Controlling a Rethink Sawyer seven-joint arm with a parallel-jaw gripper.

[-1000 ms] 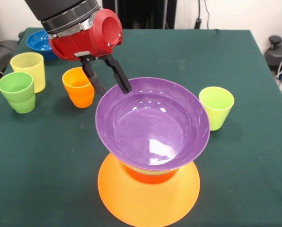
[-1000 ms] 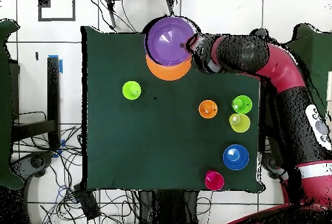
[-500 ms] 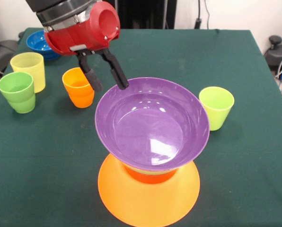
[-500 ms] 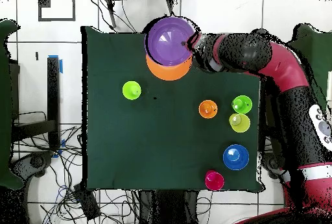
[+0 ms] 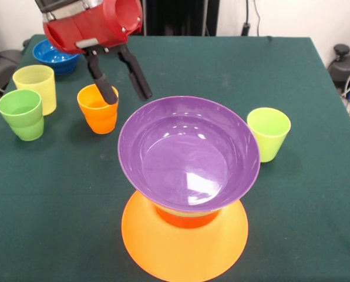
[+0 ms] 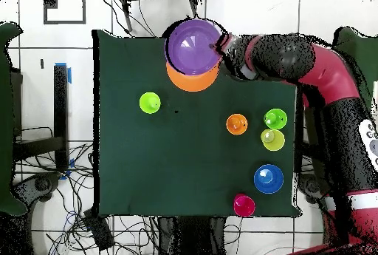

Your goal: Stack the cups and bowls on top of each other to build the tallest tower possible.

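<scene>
Leftmost sit the green cup (image 5: 21, 113) and pale yellow cup (image 5: 36, 87) — then the orange cup (image 5: 98, 108). The tool hangs, fingers apart, empty, just clear of the purple bowl (image 5: 189, 154) topping the tower (image 5: 185, 235) — 1 lime cup (image 5: 268, 133) stands rightmost on the counter (image 5: 304, 205).

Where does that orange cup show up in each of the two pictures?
Front view: the orange cup stands upper left, left of the purple bowl, just below the open claw.
Overhead view: the orange cup sits right of centre, beside the green cup.
Shared landmark: the purple bowl, on top of the tower in both views.
</scene>
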